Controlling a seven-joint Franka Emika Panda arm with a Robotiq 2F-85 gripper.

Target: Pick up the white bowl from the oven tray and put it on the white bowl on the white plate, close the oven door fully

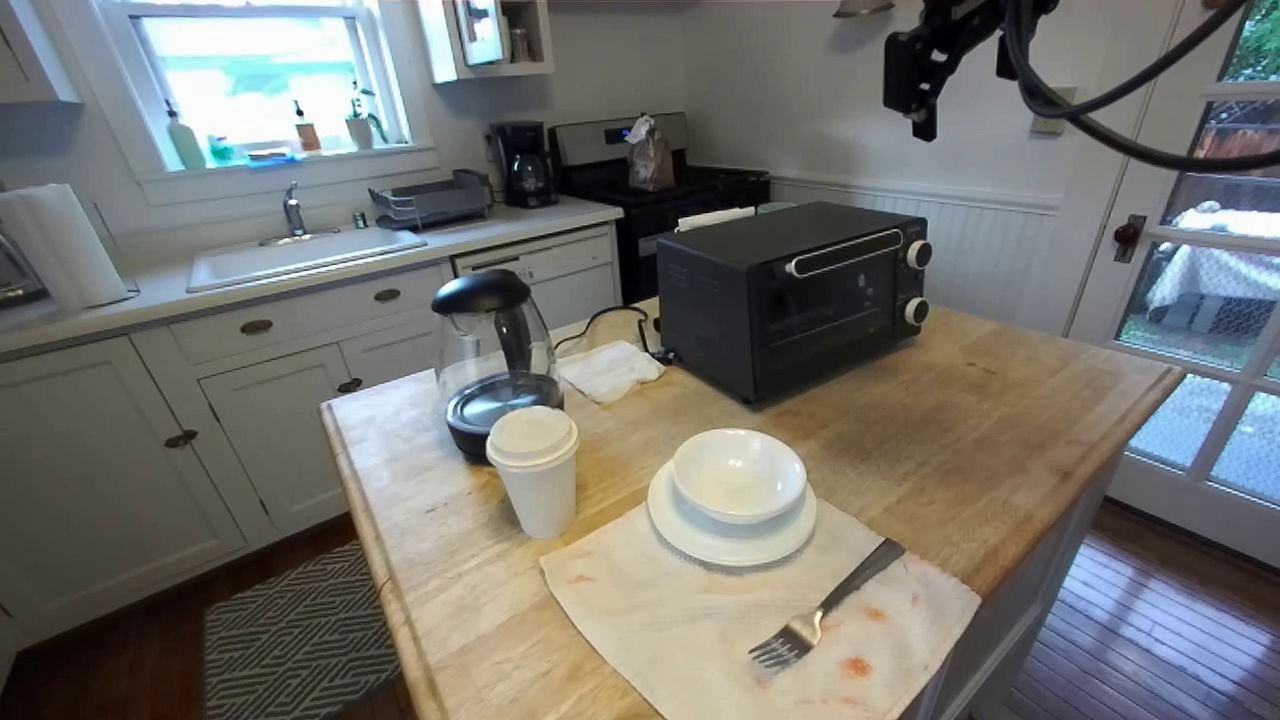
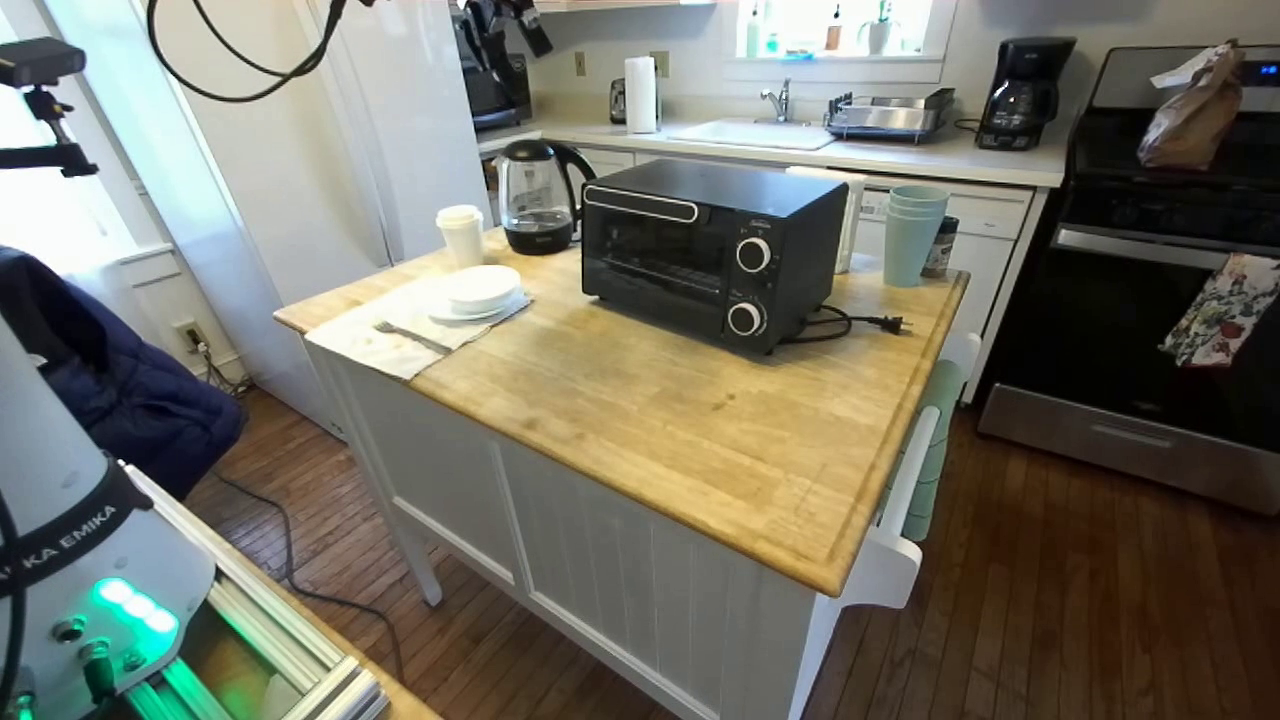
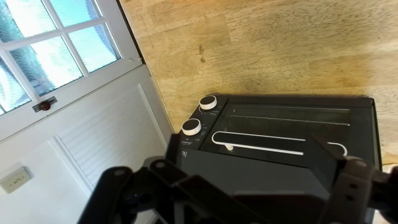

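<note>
Closing the black, glass-fronted oven door (image 2: 655,262) appears complete, at least one glossy, round white bowl (image 1: 738,472) resting on the round white plate (image 1: 735,545); next, park the gripper (image 3: 244,140), whose jaws stand apart.

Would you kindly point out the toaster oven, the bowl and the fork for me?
Toaster oven (image 2: 688,256), in an exterior view: on its door glass.
Bowl (image 1: 740,475), in an exterior view: on its inner surface.
Fork (image 1: 835,597), in an exterior view: on its handle.

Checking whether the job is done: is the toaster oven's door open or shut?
Shut: in both exterior views the oven door stands upright, flush with the front, its handle running along the top.
</note>
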